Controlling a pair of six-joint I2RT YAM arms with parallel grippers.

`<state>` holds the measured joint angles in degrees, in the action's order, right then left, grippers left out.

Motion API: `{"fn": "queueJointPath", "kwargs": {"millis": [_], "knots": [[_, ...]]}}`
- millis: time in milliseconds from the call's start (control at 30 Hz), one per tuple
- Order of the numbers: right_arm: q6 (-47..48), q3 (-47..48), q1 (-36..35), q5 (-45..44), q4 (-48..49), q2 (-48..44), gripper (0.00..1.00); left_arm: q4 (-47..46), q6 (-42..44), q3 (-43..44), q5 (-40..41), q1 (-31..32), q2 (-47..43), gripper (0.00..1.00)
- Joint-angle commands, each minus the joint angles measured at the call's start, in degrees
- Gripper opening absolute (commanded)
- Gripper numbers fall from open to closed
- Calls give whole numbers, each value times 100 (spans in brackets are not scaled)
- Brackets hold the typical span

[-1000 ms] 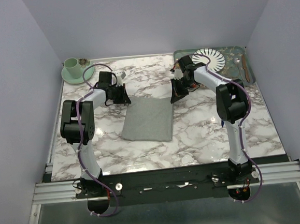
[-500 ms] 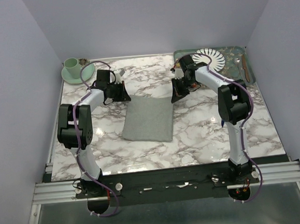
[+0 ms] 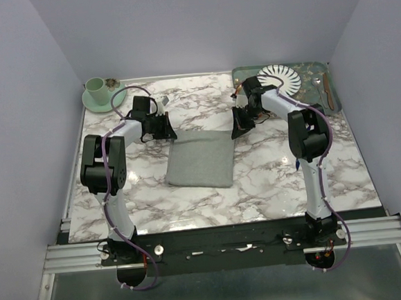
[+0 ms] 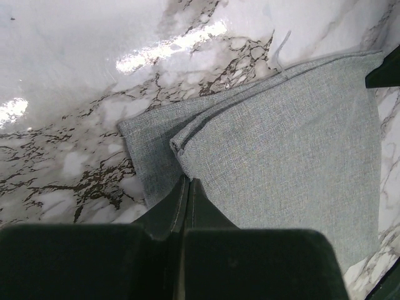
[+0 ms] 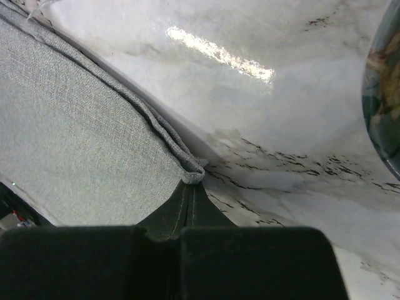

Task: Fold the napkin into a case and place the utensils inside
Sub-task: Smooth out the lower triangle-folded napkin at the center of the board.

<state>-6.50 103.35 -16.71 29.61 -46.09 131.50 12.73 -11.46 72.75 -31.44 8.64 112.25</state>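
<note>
Top external shows me the napkin [image 3: 200,162] about as long as a second ago, far edge about where it was. Left tool [image 4: 185,185] and right tool [image 5: 190,187] each clench a far corner.

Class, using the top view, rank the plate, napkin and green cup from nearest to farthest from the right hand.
1. napkin: centre, its corner at the right hand.
2. plate: back right.
3. cup: back left corner.
</note>
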Motion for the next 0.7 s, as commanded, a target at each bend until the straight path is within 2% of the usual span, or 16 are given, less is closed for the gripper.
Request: {"fn": "queueJointPath", "kwargs": {"millis": [0,300,500,667], "knots": [[88,80,10,80,117,-28,1,-95,-5,38,-72,-65,-123,0],[-9,-52,-8,555,276,-494,1,-394,-84,-279,112,-73,-826,0],[-106,-34,-78,652,319,-406,1,-236,-23,-235,279,-109,-783,0],[-71,62,-87,389,319,-108,1,-157,21,-156,419,-117,-520,0]]}}
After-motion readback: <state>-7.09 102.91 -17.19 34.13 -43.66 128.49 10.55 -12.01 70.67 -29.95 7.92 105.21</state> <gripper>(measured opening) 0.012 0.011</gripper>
